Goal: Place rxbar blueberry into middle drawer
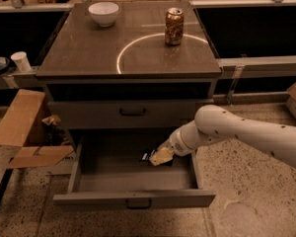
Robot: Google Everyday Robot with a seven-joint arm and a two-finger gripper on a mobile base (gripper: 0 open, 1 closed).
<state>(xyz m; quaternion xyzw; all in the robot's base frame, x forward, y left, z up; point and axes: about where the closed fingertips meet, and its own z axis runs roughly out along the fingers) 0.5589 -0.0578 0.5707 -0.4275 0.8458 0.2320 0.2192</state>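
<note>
Smooth end effector (155,158) over matt metal drawer (133,199)

Item positions
Bowl (103,13) left and can (174,26) right on cabinet top (84,53); gripper (155,158) held rxbar blueberry (147,156) inside middle drawer (133,199).

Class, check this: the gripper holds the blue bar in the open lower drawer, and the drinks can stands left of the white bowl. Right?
Not quite. The camera view shows the can right of the bowl. The rest holds: the gripper has the rxbar blueberry in the open middle drawer.
</note>
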